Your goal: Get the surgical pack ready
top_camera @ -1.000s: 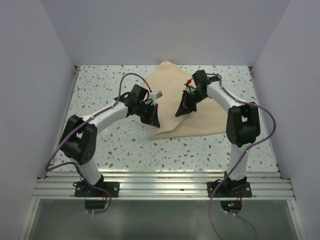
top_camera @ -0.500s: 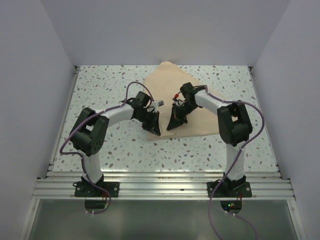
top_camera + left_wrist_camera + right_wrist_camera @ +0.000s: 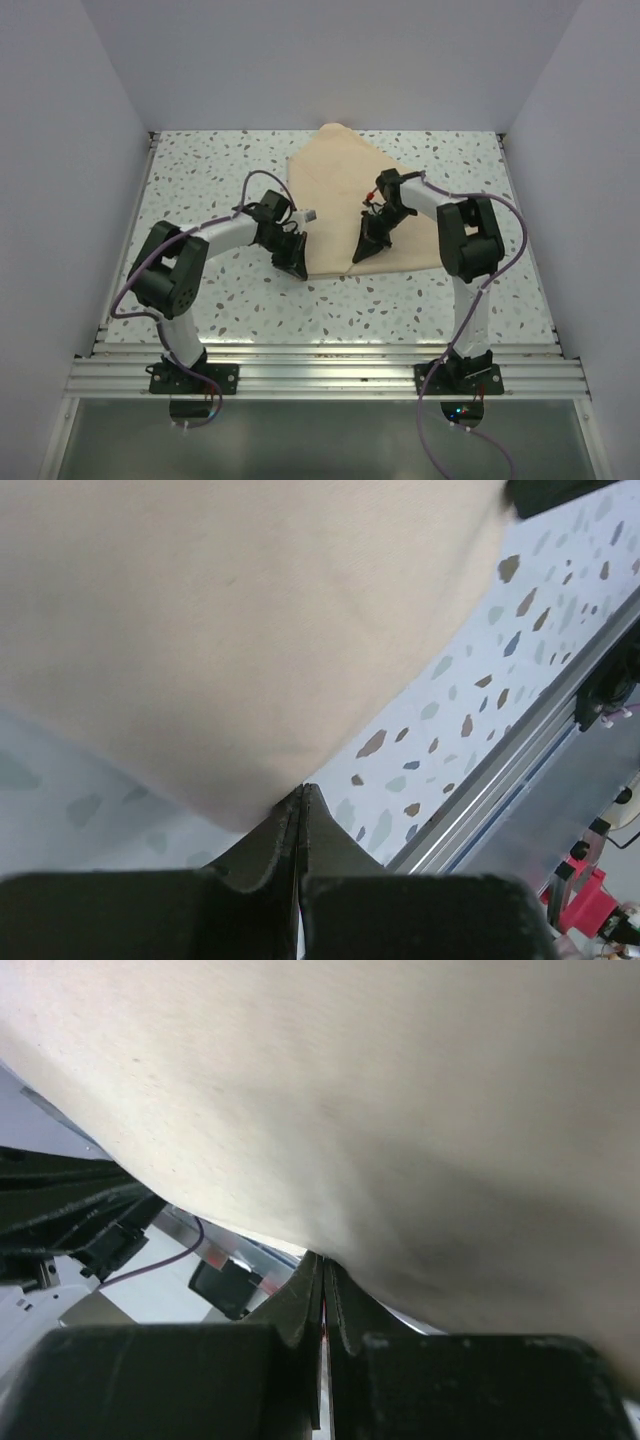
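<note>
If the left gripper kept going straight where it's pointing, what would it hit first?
The wrap: the left gripper is shut with its tips right at the wrap's edge, apparently pinching it. Past that lies the table, though depth is unclear.

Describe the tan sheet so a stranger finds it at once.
On the speckled table, look near the middle. The tan sheet lies there, its near edge pinched by the left fingers and right fingers. It alone is wide, plain and paper-like.
</note>
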You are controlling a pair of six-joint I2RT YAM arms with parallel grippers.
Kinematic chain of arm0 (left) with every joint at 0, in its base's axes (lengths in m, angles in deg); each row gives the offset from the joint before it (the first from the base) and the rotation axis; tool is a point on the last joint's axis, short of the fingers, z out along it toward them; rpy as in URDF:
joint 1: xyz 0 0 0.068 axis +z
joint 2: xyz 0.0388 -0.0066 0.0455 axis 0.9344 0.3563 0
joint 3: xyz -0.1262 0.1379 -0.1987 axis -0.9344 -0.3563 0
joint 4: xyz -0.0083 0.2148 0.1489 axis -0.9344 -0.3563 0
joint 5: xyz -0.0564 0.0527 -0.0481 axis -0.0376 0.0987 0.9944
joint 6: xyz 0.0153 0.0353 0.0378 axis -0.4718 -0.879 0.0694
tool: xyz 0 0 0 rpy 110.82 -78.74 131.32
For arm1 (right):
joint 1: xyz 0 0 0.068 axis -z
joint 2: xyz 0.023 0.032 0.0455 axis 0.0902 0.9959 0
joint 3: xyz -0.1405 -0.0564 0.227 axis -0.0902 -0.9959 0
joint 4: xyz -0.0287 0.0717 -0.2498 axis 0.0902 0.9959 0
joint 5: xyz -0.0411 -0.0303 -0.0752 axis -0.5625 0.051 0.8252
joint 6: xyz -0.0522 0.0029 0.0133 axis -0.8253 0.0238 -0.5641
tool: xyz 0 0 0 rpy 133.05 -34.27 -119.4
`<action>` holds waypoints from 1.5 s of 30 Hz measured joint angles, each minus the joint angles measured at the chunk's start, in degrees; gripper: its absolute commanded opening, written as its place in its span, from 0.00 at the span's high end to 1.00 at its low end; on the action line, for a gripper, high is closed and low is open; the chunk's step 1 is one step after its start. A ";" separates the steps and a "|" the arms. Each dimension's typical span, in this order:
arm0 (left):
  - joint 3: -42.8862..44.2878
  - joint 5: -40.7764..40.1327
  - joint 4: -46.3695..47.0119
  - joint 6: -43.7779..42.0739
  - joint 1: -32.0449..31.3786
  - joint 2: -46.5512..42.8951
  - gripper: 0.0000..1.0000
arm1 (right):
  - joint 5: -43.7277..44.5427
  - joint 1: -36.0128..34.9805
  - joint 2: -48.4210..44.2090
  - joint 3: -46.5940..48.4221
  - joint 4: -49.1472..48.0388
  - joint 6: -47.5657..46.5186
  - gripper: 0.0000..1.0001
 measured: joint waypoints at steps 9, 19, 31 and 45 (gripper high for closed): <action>-0.11 -4.17 -5.05 -1.29 3.93 -7.80 1.00 | 8.13 9.01 -5.75 0.74 2.58 -1.27 0.84; 5.07 -3.72 -2.12 -1.40 3.89 -7.78 0.99 | 25.68 23.93 -13.11 4.98 -2.91 4.48 0.24; 3.91 -2.67 0.96 -1.38 4.13 -7.34 0.96 | 45.48 29.38 -9.29 3.87 -12.17 7.54 0.15; 2.01 -2.62 2.10 1.05 5.55 -6.71 0.96 | 48.74 37.64 -5.92 1.99 -15.04 4.04 0.29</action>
